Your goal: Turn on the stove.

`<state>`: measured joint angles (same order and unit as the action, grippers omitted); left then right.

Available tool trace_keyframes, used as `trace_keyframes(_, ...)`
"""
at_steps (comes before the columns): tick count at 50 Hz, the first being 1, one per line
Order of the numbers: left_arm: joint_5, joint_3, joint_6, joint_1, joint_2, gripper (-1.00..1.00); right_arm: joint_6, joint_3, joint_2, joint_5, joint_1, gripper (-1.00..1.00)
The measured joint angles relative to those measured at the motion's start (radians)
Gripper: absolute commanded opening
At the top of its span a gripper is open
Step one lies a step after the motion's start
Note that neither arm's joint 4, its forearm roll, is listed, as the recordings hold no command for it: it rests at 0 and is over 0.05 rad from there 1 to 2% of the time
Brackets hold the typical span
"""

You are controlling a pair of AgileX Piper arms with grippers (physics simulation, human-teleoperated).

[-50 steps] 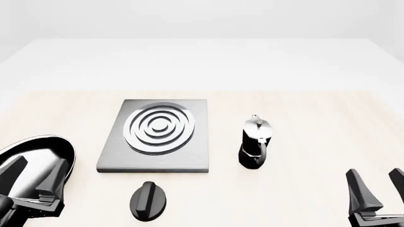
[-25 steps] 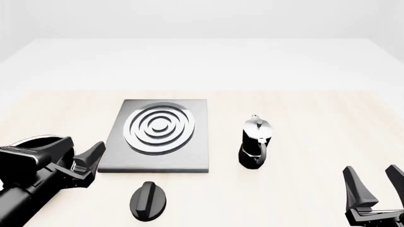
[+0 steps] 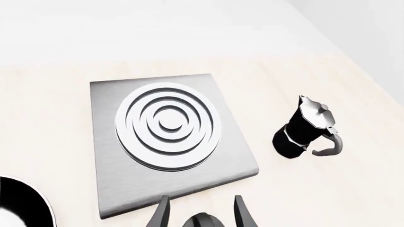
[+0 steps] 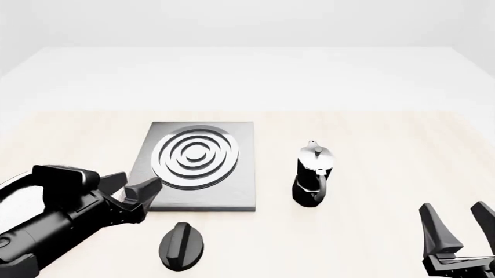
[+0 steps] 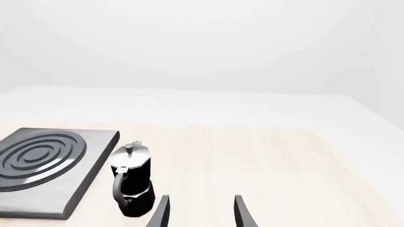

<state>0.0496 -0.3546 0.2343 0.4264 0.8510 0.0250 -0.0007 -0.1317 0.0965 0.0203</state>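
Observation:
The stove (image 4: 236, 188) is a flat dark-grey slab with silver concentric rings, lying left of the table's middle; it also shows in the left wrist view (image 3: 107, 189) and the right wrist view (image 5: 82, 184). Its black oval knob (image 4: 182, 246) sits on the table just in front of the slab. My left gripper (image 4: 133, 186) hovers open at the slab's front left corner, up and left of the knob. In the left wrist view the knob (image 3: 205, 221) peeks in between the spread fingers (image 3: 161, 215). My right gripper (image 4: 458, 229) is open and empty at the front right.
A black-and-silver moka pot (image 4: 313, 174) stands upright right of the stove, handle toward me. The frying pan (image 3: 19, 208) lies at the front left, mostly hidden under my left arm in the front view.
My left arm has swung right and forward, from over the frying pan to the stove's front left corner near the knob. The right gripper has barely moved.

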Motion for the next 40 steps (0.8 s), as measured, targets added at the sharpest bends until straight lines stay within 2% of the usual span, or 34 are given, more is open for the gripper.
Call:
trace_keyframes(18, -0.059, -0.005, 0.104, 0.061, 0.042, 1.00, -0.013, 0.000, -0.004, 0.005, 0.001, 1.00)
trace_keyframes(40, -0.041, 0.022, 0.125, 0.051, 0.081, 1.00, -0.025, 0.000, 0.000, 0.004, 0.002, 1.00)
